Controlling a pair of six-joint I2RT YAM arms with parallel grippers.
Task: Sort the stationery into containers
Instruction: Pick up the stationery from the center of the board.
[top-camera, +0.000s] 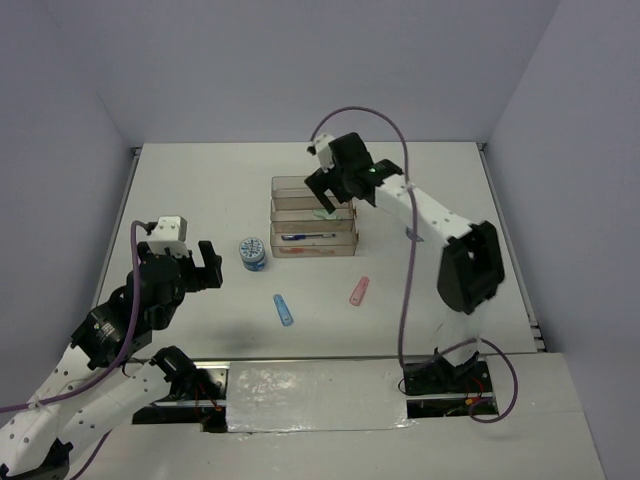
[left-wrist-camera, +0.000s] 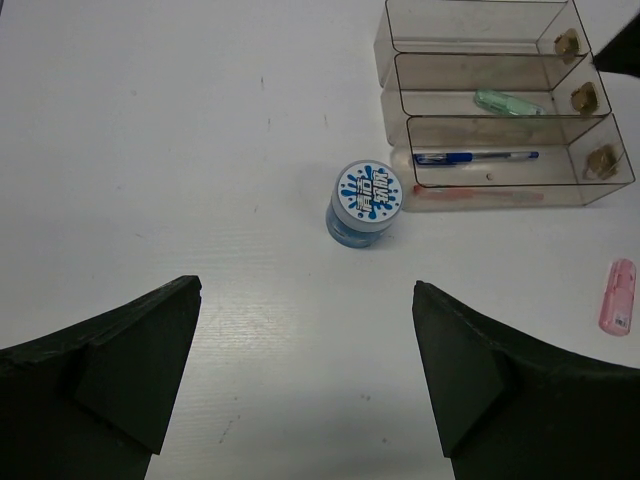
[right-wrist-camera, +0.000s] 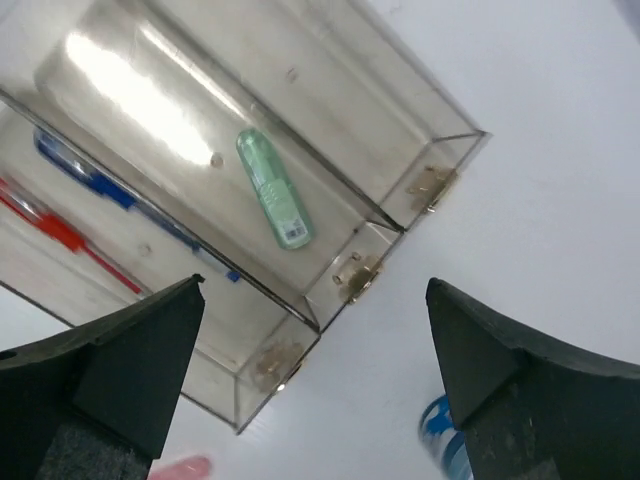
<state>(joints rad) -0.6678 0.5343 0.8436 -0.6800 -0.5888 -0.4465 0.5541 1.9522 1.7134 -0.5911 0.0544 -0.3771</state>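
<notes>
Our right gripper hangs wide open over the rack, with the green stick lying in its middle tray and apparently delivered. Our left gripper, fingers spread, faces the patterned roll on the table.

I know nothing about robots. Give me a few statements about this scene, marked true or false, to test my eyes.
1. The green stick lies in the middle tray. True.
2. The pink stick is in a tray. False: it lies on the table.
3. The left pincer and right pincer are both open. True.
4. The round roll sits inside a tray. False: it stands on the table.
</notes>
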